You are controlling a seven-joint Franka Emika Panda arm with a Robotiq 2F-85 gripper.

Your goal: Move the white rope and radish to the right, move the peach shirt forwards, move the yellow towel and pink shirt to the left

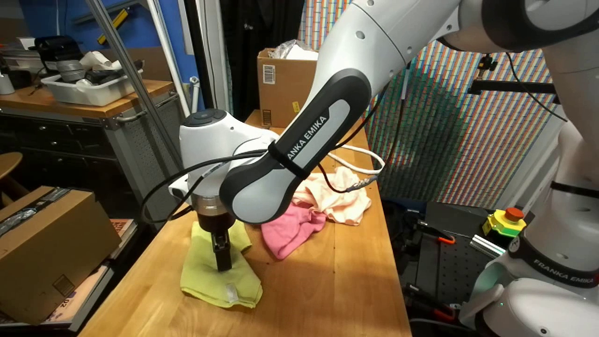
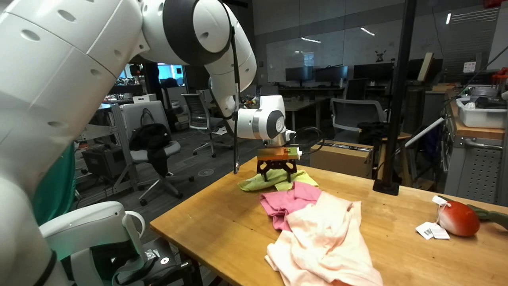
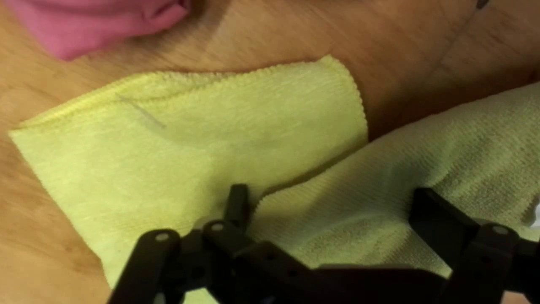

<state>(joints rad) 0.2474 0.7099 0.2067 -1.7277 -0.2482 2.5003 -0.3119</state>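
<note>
The wooden table (image 1: 332,285) bears the yellow towel (image 1: 210,282) beneath the widely spread gripper (image 2: 277,180).

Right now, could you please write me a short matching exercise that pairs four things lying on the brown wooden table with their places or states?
Column one:
1. lime-yellow cloth towel
2. bright pink fabric shirt
3. pale peach fabric shirt
4. rounded red-and-white radish

Column two:
A. has string-tied white tags
B. the cloth farthest from the black two-fingered gripper
C. beneath that gripper
D. middle one of the three cloths

Pairs: 1-C; 2-D; 3-B; 4-A.
</note>
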